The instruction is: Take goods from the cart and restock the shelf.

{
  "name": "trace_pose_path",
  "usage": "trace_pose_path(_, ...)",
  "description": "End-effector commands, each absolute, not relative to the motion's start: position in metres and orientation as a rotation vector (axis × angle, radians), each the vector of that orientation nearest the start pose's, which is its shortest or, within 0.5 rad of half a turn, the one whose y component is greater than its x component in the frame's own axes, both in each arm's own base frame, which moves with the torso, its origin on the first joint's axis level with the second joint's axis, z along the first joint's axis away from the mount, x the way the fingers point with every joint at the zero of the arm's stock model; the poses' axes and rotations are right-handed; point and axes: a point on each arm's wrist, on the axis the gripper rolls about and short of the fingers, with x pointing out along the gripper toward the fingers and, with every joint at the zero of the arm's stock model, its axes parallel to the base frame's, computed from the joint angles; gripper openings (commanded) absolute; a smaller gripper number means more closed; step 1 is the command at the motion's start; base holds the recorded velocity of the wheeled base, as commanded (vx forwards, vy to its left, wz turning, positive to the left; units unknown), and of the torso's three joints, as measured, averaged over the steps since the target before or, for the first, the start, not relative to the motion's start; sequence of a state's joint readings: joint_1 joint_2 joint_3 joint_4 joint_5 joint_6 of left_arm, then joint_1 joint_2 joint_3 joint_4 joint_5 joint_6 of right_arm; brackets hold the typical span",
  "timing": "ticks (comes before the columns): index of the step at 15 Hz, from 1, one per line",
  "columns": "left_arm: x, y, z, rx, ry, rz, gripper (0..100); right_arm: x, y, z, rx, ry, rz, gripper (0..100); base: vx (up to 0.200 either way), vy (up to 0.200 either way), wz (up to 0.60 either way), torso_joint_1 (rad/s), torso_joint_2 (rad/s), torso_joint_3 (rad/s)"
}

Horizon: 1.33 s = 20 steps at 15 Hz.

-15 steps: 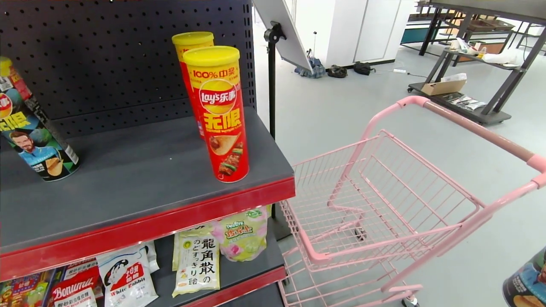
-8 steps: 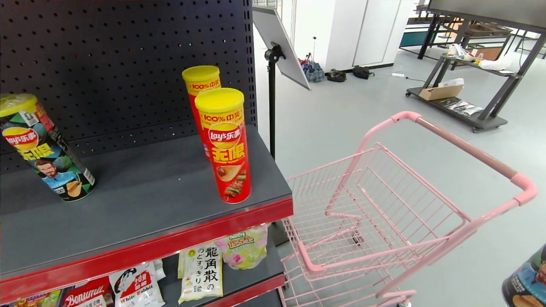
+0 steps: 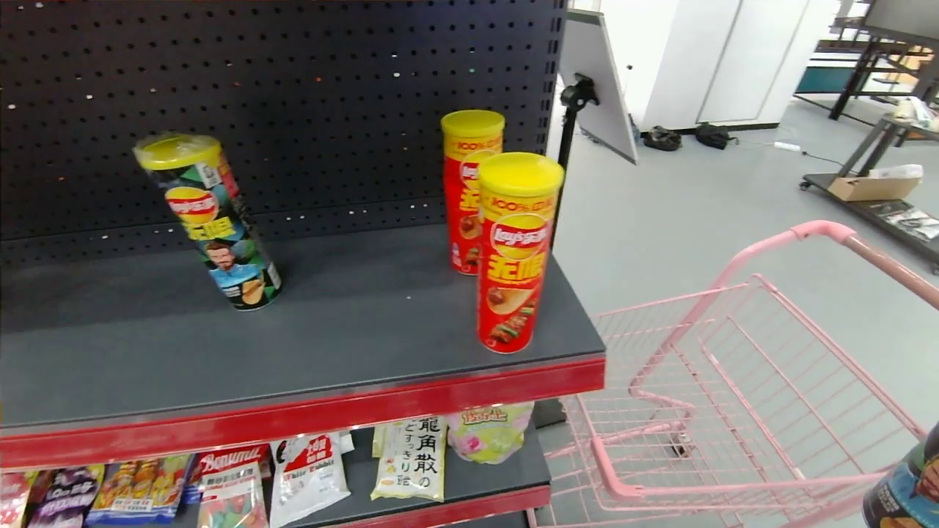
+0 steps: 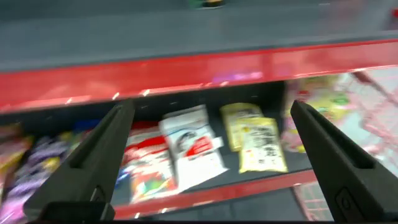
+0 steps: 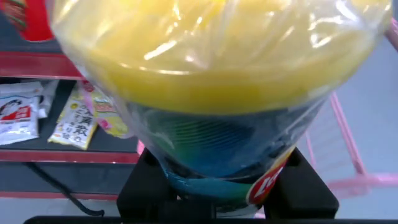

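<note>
A dark blue-green chip can [image 3: 904,486] with a yellow lid [image 5: 211,56] sits in my right gripper [image 5: 224,198], which is shut on its body, low at the right beside the pink cart [image 3: 741,411]. On the grey upper shelf [image 3: 330,345] stand a matching dark chip can [image 3: 213,224] at the left and two red chip cans [image 3: 518,253], [image 3: 466,187] at the right end. My left gripper [image 4: 211,165] is open with nothing in it, in front of the shelf's red front edge [image 4: 186,71] and the lower shelf.
Snack bags [image 3: 411,458] lie in a row on the lower shelf [image 4: 186,155]. A black pegboard [image 3: 293,110] backs the upper shelf. A white board on a stand [image 3: 598,88] rises behind the shelf's right end. Grey floor stretches beyond the cart.
The head camera has turned left toward the shelf, so shelf and cart now sit further right in the picture. The held can stays at the lower right corner. The shelf cans have not moved.
</note>
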State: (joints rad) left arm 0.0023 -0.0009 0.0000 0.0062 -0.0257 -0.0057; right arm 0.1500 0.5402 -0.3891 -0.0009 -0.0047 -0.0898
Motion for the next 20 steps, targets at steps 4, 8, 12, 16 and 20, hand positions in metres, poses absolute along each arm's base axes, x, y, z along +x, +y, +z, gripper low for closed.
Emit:
trace_pose_path(4,-0.023,-0.001,0.075,-0.006,0.006,-0.023,100,0.022,0.003,0.181,-0.112,0.122,0.164,0,0.0,0.0,0.15,0.002,0.0,0.001)
trace_pose_path(8,-0.023,-0.001,0.075,-0.006,0.006,-0.023,100,0.016,0.003,0.184,-0.067,0.089,0.159,0,0.0,0.2,0.0,0.0,0.0,0.002)
trace_pose_path(12,-0.023,-0.001,0.075,-0.006,0.006,-0.023,100,0.017,0.003,0.178,-0.074,0.104,0.157,0,0.0,0.2,0.0,0.007,0.0,0.0)
trace_pose_path(16,-0.023,-0.001,0.075,-0.006,0.006,-0.023,100,0.012,0.002,0.177,-0.073,0.085,0.17,0,0.0,0.2,0.0,0.001,0.0,0.002)
trace_pose_path(20,-0.023,-0.001,0.075,-0.006,0.006,-0.023,100,0.008,0.003,0.173,-0.068,0.075,0.233,0,0.0,0.1,0.0,0.004,0.0,0.0)
